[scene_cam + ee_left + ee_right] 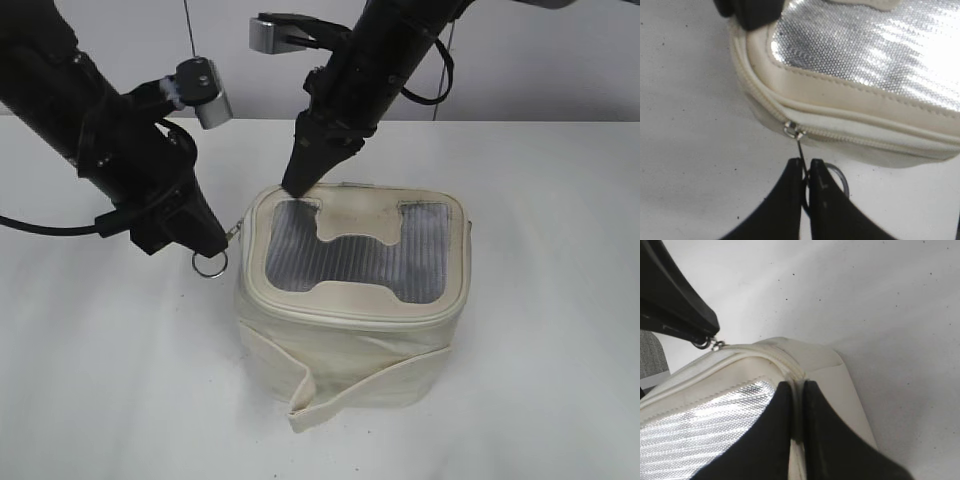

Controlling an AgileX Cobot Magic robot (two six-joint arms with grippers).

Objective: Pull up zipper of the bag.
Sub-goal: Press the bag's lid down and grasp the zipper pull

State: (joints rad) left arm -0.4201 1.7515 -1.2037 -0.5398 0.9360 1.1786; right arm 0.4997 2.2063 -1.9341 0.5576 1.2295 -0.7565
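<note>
Left gripper (805, 167): fingers pressed together on the thin metal shank of the zipper pull, at the lower middle of the left wrist view; in the exterior view it sits left of centre, at the bag's left edge.
Zipper pull (799, 146): small silver piece running from the slider at the lid rim down into the closed fingers; its ring (210, 264) hangs free just below the fingertips in the exterior view.
Right gripper (797, 405): fingers nearly together, with only a narrow slit between them, tips set on the lid's rim at the bag's upper left corner in the exterior view; whether they pinch the rim seam or merely press on it, I cannot tell.
Zipper (865, 142): cream track following the lid rim, teeth meshed up and to the left of the slider in the left wrist view.
Bag (350, 330): cream boxy case standing upright at the middle of the exterior view, lid up, with a grey ribbed panel and a cream H-shaped patch (358, 232).
Strap-flap (320, 400): loose cream band hanging round the bag's lower front.
Table (540, 400): white surface under the bag.
</note>
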